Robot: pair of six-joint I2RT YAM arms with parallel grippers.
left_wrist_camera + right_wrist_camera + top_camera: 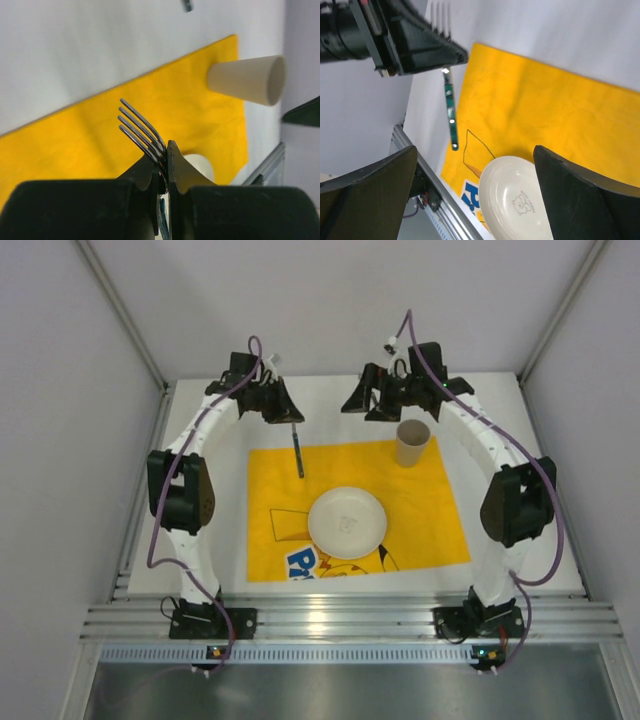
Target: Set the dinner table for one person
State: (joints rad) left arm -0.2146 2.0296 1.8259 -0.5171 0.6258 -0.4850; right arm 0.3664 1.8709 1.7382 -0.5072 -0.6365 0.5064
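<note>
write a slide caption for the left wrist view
Left hand gripping a fork, tines out, yellow cloth and paper cup beyond.

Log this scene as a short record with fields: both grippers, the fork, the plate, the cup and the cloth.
left gripper: shut on the metal fork, handle hanging over the far edge of the yellow printed cloth
right gripper: open, empty
round white plate: middle of the cloth
beige paper cup: upright, cloth's far right corner

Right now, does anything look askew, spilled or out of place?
Nothing spilled: cup upright, plate flat. The yellow cloth sits slightly crooked to the table's near edge; the fork hangs in the left pincer.
</note>
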